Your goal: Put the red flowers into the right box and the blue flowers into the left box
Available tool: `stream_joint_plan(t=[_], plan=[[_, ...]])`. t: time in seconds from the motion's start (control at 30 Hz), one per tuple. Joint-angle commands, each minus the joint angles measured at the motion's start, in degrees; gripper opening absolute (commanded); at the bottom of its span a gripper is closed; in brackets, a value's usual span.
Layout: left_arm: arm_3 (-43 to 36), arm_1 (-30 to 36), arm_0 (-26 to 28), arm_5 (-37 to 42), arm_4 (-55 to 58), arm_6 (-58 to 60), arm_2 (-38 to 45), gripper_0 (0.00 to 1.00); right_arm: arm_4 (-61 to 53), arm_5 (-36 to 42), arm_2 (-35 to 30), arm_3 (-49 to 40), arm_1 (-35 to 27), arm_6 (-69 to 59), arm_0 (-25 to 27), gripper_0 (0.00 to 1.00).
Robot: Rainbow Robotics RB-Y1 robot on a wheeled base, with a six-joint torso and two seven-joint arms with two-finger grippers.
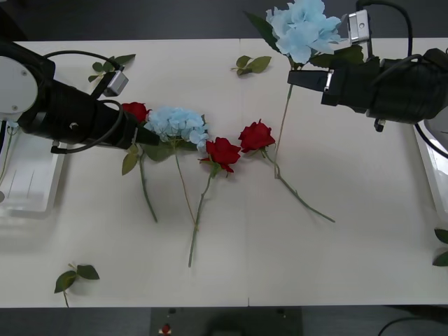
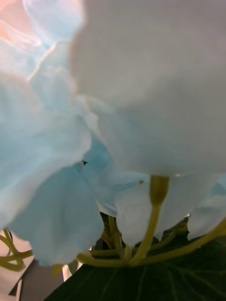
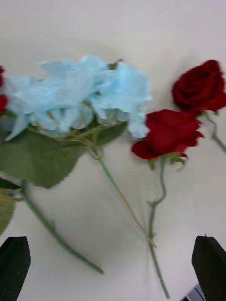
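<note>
Broad white table (image 1: 350,252) under even light, dark floor beyond its far and near edges

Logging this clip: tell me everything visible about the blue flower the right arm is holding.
The held blue flower is a pale sky-blue, fabric-like cluster of fluffy petals, with dark green leaves beneath the head. Its thin stem hangs down toward the table. The right end effector is shut on it just below the head, at the table's far side.
</note>
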Motion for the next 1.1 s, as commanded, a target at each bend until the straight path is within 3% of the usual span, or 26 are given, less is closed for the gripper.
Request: stream_joint_plan(t=[0.03,0.47,0.83,1.1], plan=[[-2.1,3.2,1.8,1.0,7.9,-8.3,1.8,1.0,-0.4,-4.6,-0.3,-6.0,5.1,1.6,0.1,0.0],[-2.1,3.5,5.3,8.9,26.3,-27.4,10.4,1.0,6.0,-9.1,-0.3,-7.1,17.9,3.2,0.1,0.0],[-2.1,2.5,6.8,3.7,38.2,-34.6,6.8,1.0,7.6,-16.4,3.3,-7.1,24.3,4.4,-1.0,0.0],[-2.1,1.5,6.7,-0.6,38.3,-35.7,3.2,0.98,7.6,-18.5,3.8,-7.1,26.1,4.9,-1.5,0.0]])
